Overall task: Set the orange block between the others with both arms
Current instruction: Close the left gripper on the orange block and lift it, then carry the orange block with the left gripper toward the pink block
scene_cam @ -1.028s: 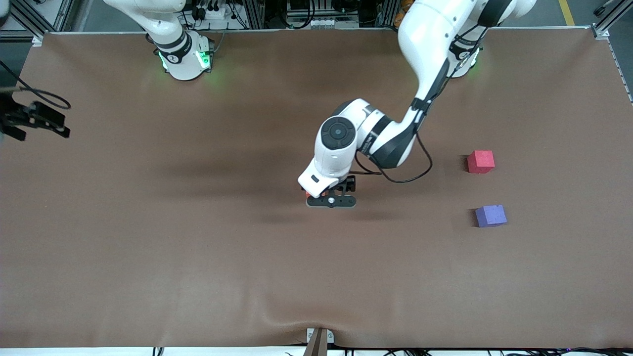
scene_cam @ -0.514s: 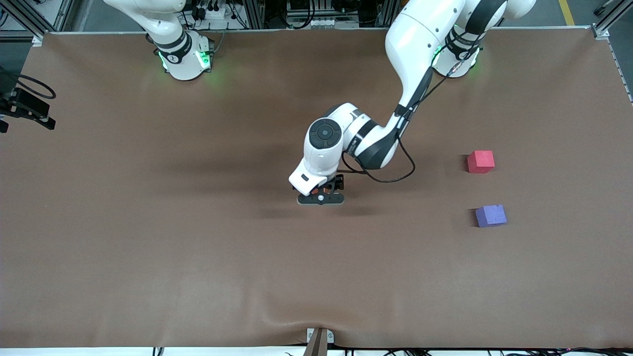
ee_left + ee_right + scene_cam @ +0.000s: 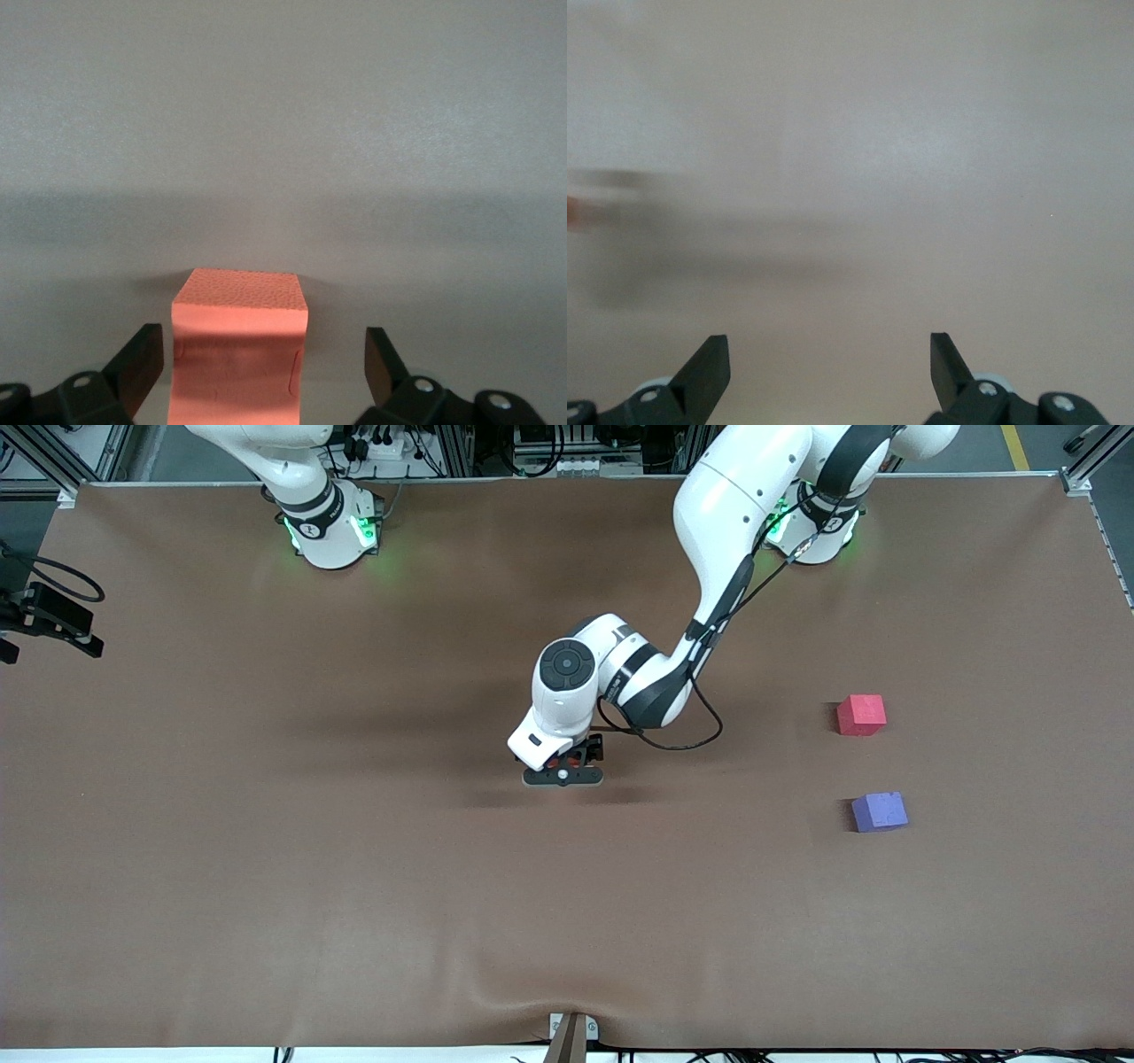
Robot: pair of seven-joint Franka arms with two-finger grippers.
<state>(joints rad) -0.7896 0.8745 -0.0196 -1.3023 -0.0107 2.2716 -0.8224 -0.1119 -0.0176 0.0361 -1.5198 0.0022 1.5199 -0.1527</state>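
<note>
The orange block [image 3: 239, 341] is bright salmon-orange with a pebbled top. One cube [image 3: 861, 715] is pinkish-red, another cube [image 3: 879, 811] purple-blue. The table [image 3: 266, 868] is plain brown, the arms [image 3: 735, 505] white with black bands.

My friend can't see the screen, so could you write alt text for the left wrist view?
An orange block sits on a plain tabletop between the two open black fingers of the left gripper, with a gap on each side. Nothing else is in view.
</note>
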